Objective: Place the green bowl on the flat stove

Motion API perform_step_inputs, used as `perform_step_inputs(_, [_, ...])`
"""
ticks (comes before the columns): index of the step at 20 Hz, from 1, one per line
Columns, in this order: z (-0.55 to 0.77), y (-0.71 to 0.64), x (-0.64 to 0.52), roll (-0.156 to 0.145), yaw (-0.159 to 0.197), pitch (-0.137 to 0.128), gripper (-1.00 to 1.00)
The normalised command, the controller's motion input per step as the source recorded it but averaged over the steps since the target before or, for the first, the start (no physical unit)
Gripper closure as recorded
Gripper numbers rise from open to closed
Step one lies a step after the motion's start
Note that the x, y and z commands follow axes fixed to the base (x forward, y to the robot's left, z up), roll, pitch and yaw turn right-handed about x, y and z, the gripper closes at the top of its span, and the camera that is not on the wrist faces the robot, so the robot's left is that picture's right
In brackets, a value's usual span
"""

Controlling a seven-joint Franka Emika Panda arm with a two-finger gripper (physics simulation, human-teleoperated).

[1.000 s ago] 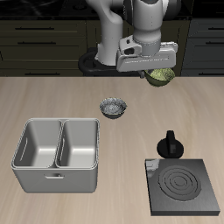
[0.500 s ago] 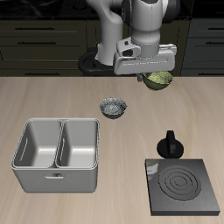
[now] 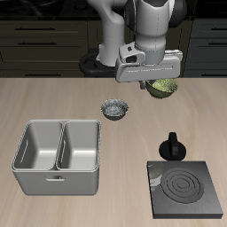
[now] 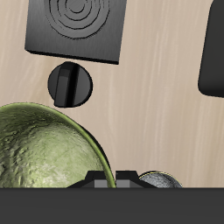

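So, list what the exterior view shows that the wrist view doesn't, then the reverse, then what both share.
Only the exterior view: the arm and the gripper from outside. Only the wrist view: the green bowl's patterned inside, close up. Both: the green bowl, the stove, its black knob, the double-basin tray and the grey bowl.

A glossy white-and-light-grey jointed robot arm (image 3: pixel 133 22) with rounded segments fills the upper centre of the frame, ending in a boxy pale-grey two-finger gripper (image 3: pixel 149 82) on a black round base (image 3: pixel 91 65).

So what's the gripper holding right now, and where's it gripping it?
The gripper holds the green bowl by its rim, lifted above the table.
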Motion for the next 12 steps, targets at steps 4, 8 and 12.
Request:
perform_step_inputs(4, [0.23,0.10,0.38,-0.018,0.024,-0.022,1.00])
perform_step_inputs(8, [0.22,0.13,0.45,0.030,0.024,-0.044,1.00])
perform_step_inputs(12, [0.04,0.02,0.47,0.007,0.020,-0.012,1.00])
